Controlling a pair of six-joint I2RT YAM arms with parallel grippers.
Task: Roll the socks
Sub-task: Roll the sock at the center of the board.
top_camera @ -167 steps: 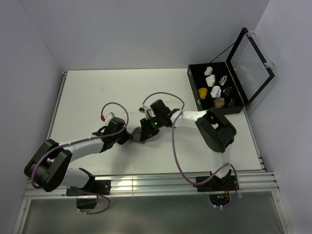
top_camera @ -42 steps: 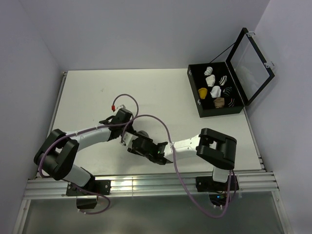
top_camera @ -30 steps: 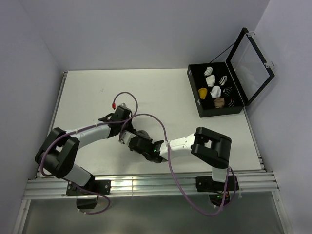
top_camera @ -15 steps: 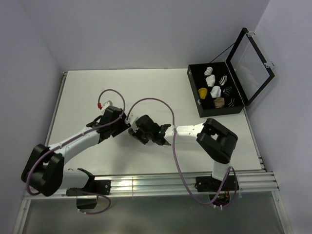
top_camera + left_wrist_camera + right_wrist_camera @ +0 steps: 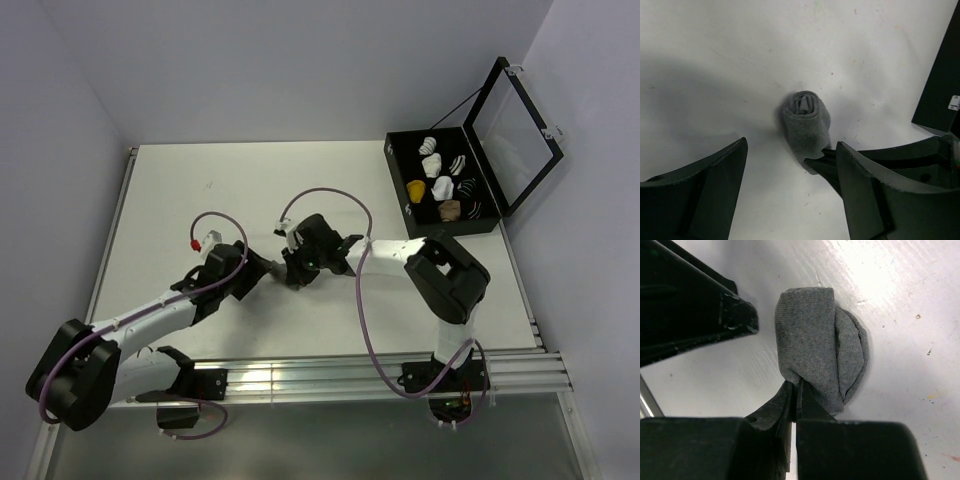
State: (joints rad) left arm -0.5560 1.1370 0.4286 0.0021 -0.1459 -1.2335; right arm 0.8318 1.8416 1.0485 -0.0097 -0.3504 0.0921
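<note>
The grey sock (image 5: 815, 350) lies on the white table as a tight rolled bundle (image 5: 805, 120), small in the top view (image 5: 281, 268). My right gripper (image 5: 796, 390) is shut on the fabric edge at the bundle's near end, coming in from the right (image 5: 294, 273). My left gripper (image 5: 791, 150) stands open just short of the bundle, its fingers (image 5: 715, 175) wide apart and touching nothing. It sits to the left of the sock (image 5: 264, 268). A mustard-yellow sock bundle (image 5: 416, 189) rests in the black box.
A black box (image 5: 452, 228) with its lid (image 5: 515, 130) raised stands at the back right, holding white, striped and tan sock bundles. Purple cables loop over both arms. The table's metal rail (image 5: 300, 375) runs along the near edge.
The left gripper has opened, let go of the sock and risen a little. The right gripper has shut on the bundle's edge. Both have hardly moved across the table.
</note>
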